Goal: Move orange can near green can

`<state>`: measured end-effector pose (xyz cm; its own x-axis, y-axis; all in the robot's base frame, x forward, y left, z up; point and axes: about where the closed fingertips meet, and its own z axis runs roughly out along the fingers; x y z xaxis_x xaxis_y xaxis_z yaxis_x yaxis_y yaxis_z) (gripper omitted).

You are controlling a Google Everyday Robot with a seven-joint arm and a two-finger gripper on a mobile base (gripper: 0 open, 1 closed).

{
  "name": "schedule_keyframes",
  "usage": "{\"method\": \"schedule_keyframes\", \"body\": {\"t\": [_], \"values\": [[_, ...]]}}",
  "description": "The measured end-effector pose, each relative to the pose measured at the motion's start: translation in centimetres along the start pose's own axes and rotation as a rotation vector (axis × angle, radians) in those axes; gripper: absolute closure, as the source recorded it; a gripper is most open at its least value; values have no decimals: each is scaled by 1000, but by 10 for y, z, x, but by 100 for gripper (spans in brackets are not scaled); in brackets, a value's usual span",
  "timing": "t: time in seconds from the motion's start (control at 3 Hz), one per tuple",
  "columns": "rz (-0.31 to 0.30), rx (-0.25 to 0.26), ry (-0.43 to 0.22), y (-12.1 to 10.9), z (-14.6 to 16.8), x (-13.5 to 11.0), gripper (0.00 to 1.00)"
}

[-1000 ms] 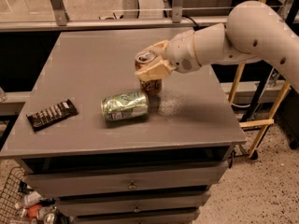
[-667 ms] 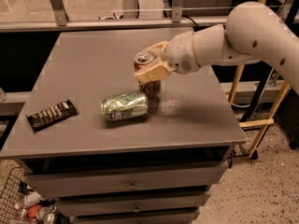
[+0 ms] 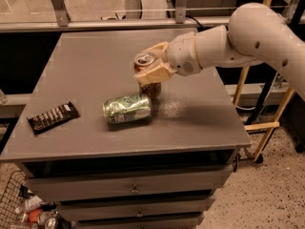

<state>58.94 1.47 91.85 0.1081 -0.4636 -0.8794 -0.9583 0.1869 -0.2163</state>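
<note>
The orange can (image 3: 148, 87) stands upright on the grey table (image 3: 95, 66), its silver top with pull tab showing. My gripper (image 3: 151, 70) comes in from the right and its tan fingers are closed around the can's upper half. The green can (image 3: 127, 109) lies on its side just in front and to the left of the orange can, almost touching it. The can's middle is hidden behind the fingers.
A dark brown candy bar wrapper (image 3: 53, 117) lies near the table's left front edge. Drawers (image 3: 136, 190) sit under the tabletop. A yellow frame (image 3: 259, 125) stands at the right. A wire basket with clutter (image 3: 24, 209) is on the floor, lower left.
</note>
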Motion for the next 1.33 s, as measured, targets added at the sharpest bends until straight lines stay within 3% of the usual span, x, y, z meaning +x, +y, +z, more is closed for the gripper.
{"method": "schedule_keyframes", "body": {"t": [1.33], "values": [[-1, -105, -21, 4, 17, -2, 100]]}}
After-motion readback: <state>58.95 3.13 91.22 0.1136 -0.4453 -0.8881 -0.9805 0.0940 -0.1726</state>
